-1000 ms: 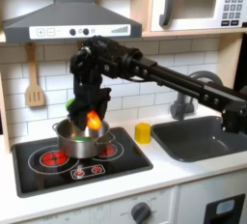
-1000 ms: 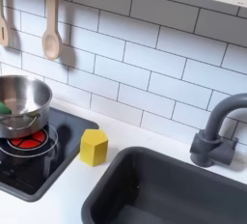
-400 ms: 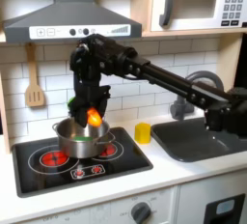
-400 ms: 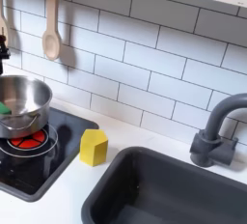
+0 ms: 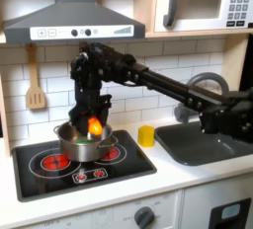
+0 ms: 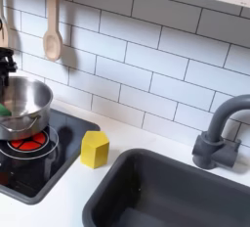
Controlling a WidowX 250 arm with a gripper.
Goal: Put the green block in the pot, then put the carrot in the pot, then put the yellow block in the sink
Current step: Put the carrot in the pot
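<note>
Carrot point(image 5: 95, 125): smooth orange toy, gripped between the closed jaws of the gripper point(image 5: 94, 119), held just above the pot point(image 5: 83, 142) in the first exterior view. Pot: round shiny steel, low walls, seated on the black stovetop point(image 5: 128, 169). Yellow block point(image 6: 95, 149): short, flat-faced, on bare white counter between stovetop and dark grey sink point(image 6: 166, 197). Arm reaches across from the first exterior view's right, wrist angled down.
</note>
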